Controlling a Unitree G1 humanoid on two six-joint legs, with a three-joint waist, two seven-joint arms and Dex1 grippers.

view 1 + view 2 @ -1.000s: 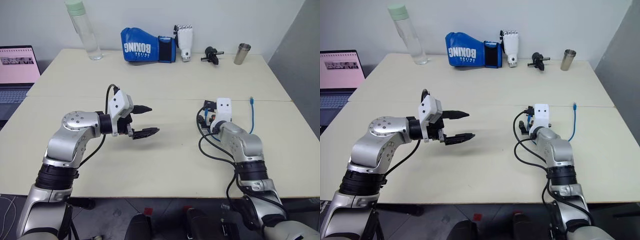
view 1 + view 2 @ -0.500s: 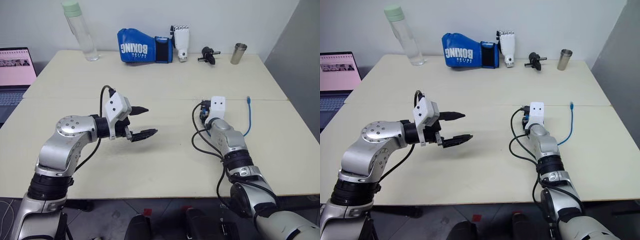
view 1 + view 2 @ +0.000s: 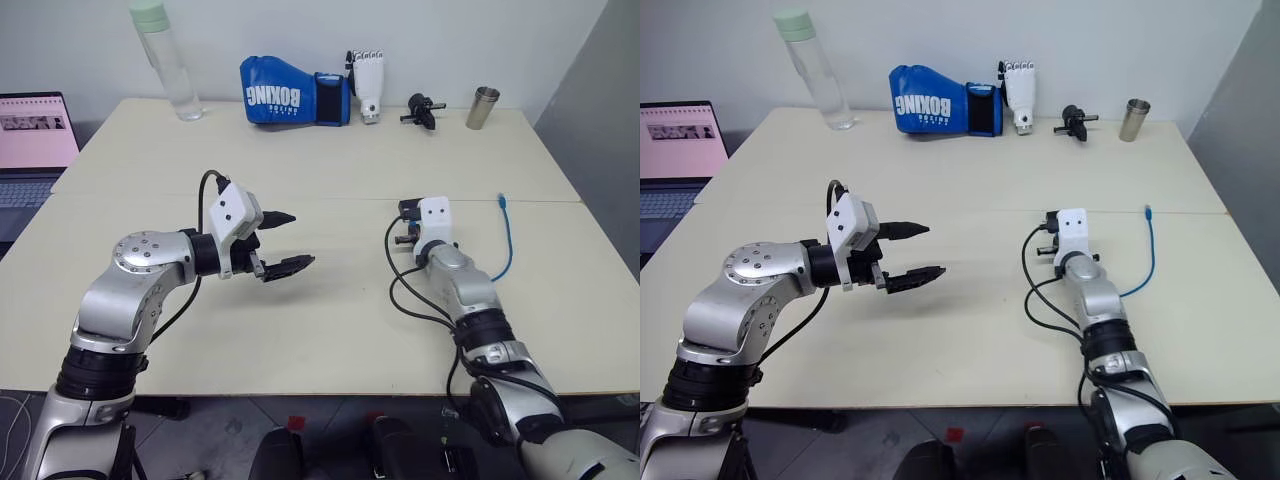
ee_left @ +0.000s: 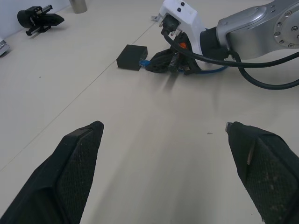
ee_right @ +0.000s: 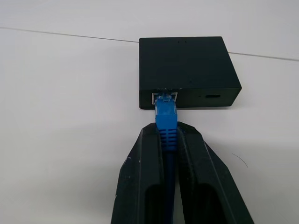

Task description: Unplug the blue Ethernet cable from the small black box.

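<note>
Since a second earlier, the right gripper (image 5: 169,140) had clenched onto the thin bright-blue Ethernet cable (image 5: 166,119), still plugged into the small matte-black square box (image 5: 186,70) on the cream table (image 3: 330,150), while the left gripper (image 3: 283,241) hung released.

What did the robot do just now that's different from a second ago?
The right gripper has closed its two black fingers on the blue Ethernet cable, right behind the plug, which is in the small black box's port. The box lies in the same place on the table. The left gripper hangs open above the table as before. The bottle, boxing glove and cup at the far edge have not moved.
</note>
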